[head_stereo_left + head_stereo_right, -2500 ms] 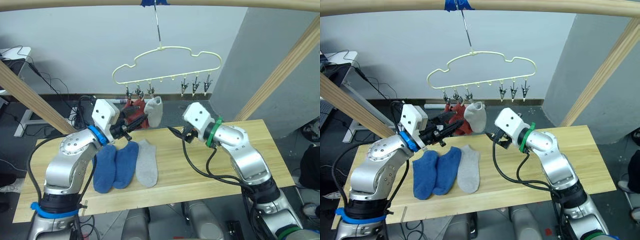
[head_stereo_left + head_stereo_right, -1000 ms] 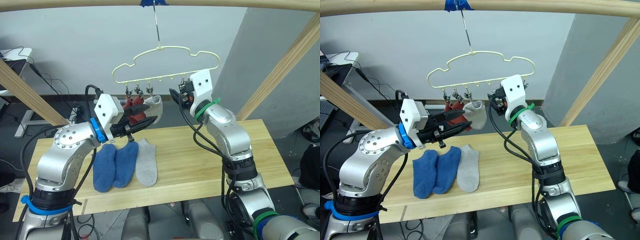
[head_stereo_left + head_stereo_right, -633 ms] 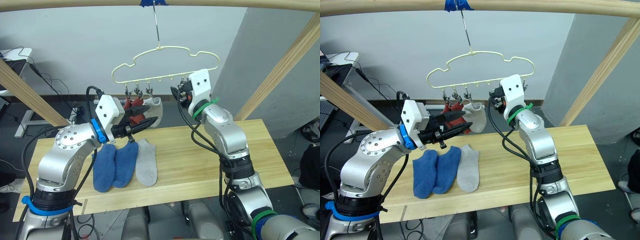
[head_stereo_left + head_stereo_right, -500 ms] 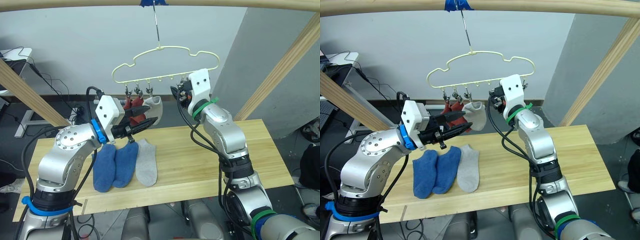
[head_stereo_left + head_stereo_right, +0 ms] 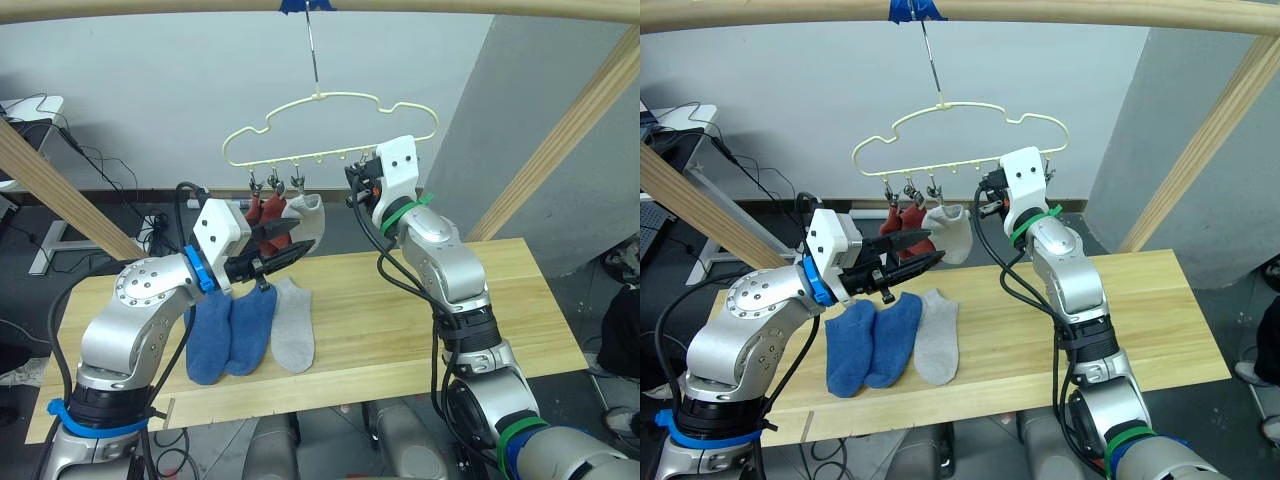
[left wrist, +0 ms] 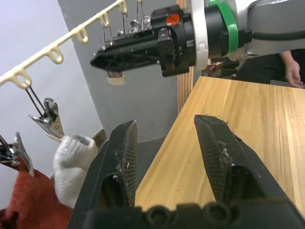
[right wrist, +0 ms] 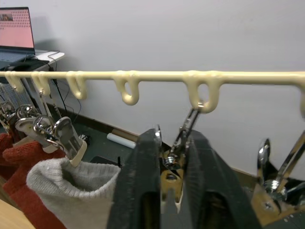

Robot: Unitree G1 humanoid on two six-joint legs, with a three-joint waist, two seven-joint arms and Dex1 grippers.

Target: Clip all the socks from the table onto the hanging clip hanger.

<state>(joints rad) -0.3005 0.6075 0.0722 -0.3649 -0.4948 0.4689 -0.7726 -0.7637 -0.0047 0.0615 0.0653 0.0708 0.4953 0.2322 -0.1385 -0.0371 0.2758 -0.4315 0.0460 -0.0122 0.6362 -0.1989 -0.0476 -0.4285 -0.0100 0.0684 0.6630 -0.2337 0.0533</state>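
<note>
Pale-yellow wire forms the clip hanger [image 5: 330,130], which hangs by its metal hook from a wooden pole [image 5: 320,6]. The right gripper [image 7: 167,162] is raised to its row of clips, with both fingers pressed on one metal clip [image 7: 177,151]. The left gripper [image 6: 167,157] is partly open and holds nothing, near the hung grey sock [image 5: 310,218] and red socks [image 5: 265,212]. Two blue socks [image 5: 230,328] and one grey sock [image 5: 292,325] lie side by side on the light wooden table [image 5: 450,310], in front of a grey wall.
</note>
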